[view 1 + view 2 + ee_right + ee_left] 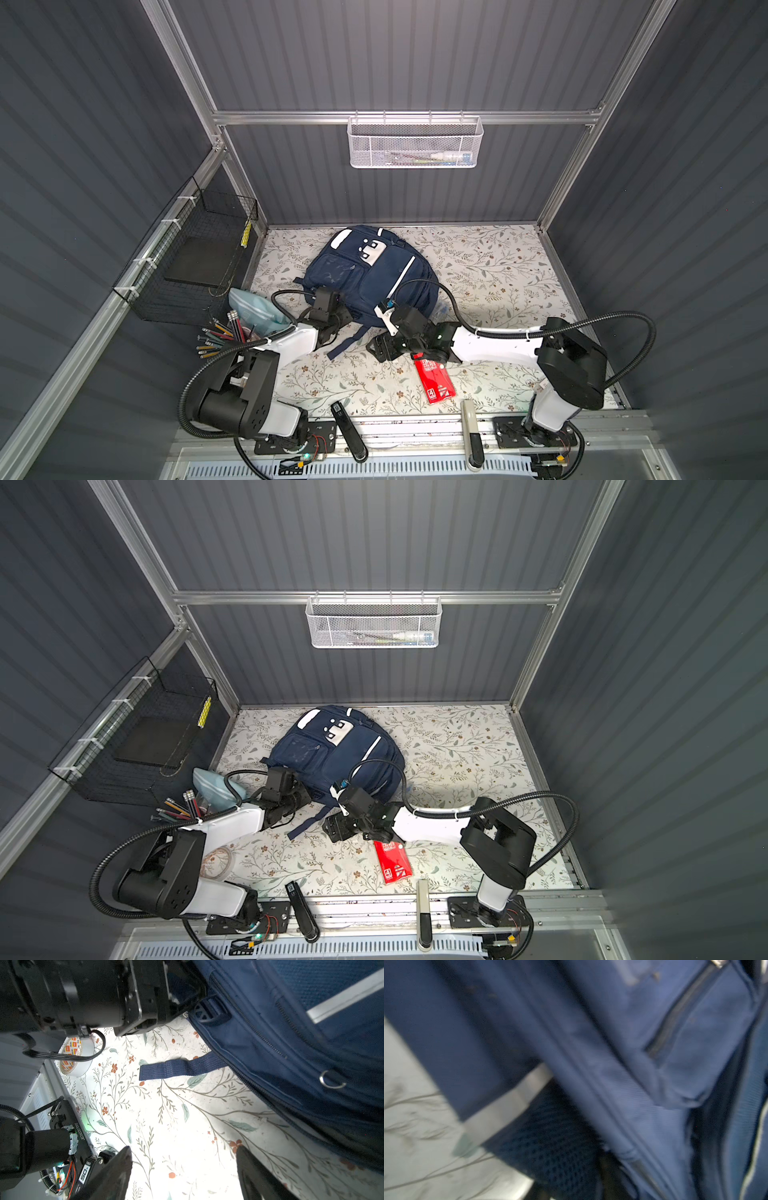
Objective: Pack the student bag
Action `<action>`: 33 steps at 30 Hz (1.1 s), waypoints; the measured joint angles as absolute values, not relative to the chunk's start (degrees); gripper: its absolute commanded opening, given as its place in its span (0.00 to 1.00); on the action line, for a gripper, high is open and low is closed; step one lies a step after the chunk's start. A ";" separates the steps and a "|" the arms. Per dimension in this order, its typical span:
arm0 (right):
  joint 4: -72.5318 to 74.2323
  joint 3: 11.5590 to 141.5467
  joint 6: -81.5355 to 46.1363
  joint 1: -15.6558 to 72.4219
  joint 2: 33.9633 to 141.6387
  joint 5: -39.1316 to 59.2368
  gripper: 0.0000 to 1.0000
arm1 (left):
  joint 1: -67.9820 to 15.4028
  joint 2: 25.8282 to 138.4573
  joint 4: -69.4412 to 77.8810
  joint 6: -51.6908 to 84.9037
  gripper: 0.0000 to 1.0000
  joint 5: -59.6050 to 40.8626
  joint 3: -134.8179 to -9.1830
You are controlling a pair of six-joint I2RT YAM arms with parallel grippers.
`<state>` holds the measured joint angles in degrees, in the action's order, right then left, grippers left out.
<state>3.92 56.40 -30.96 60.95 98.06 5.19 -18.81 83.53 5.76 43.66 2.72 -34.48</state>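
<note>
The student bag, navy with white patches and a white stripe, lies front-up on the floral table cover in both top views. My left gripper is at its near left corner. In the right wrist view its black fingers are shut on blue bag fabric. The blurred left wrist view is filled with the bag's cloth and dark mesh. My right gripper hovers open over the bare cover beside the bag's near edge, nothing between its fingers. A loose navy strap lies flat ahead of it.
A red packet lies under the right arm. Pencils and a light-blue pouch sit at the left, below a black wire basket. A tape roll lies near the left arm. A white mesh basket hangs on the back wall.
</note>
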 measured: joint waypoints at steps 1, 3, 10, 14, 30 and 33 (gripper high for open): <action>4.19 56.99 -30.81 60.95 99.13 5.19 0.75 | -18.85 84.20 6.00 43.48 0.00 2.04 -34.96; 4.21 58.48 -30.41 60.95 101.41 5.10 0.74 | -19.16 84.55 6.04 43.35 0.00 1.28 -35.09; 4.69 60.95 -27.83 60.82 104.90 1.91 0.67 | -25.43 80.55 4.34 47.42 0.00 -0.08 -35.77; 6.13 62.94 -25.45 60.51 107.26 -1.48 0.65 | -27.46 78.83 4.19 51.16 0.00 -2.57 -35.94; 21.45 60.36 -20.62 59.53 111.33 -14.15 0.29 | -29.63 74.65 13.02 65.01 0.00 -4.03 -30.83; 22.79 60.34 -20.47 59.24 111.44 -12.64 0.10 | -29.67 74.65 14.39 66.06 0.00 -3.86 -30.20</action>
<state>22.79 60.34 -20.47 59.24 111.44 -12.64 -29.67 74.65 14.39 66.06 -3.86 -30.20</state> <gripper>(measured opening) 0.184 0.072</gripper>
